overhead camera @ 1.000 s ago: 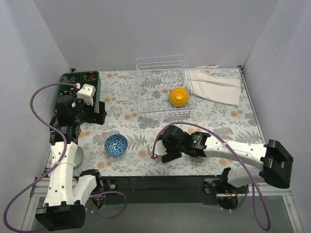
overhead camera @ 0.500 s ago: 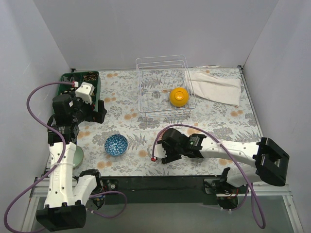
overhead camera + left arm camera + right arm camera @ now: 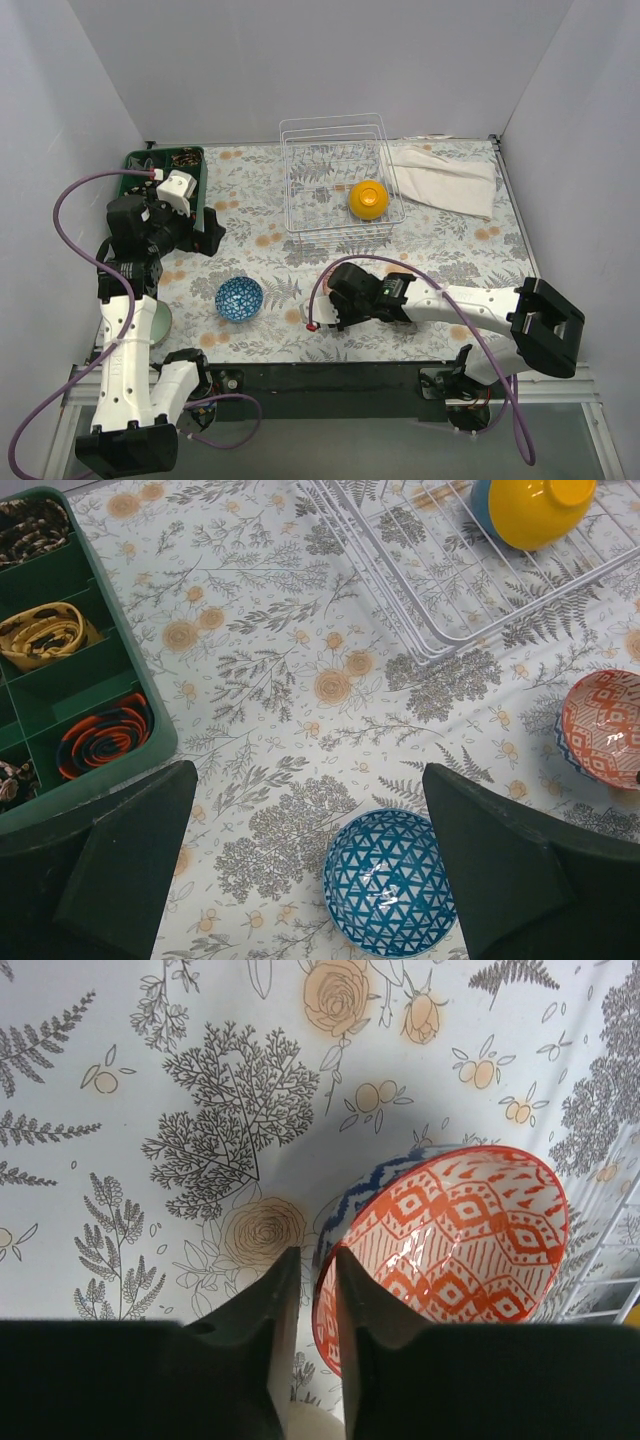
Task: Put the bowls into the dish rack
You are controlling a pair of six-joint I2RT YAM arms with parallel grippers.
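- Top external: fixed high behind the arm bases, looking down and forward, far enough back to take in the whole table and the dish rack.
- Left wrist: mid height, tilted down toward the rack, green compartment tray at its left.
- Right wrist: very near, looking steeply down onto the red-patterned bowl.
- Shared: top and left wrist both show the blue-patterned bowl and orange-yellow bowl; both wrist views show the red-patterned bowl.
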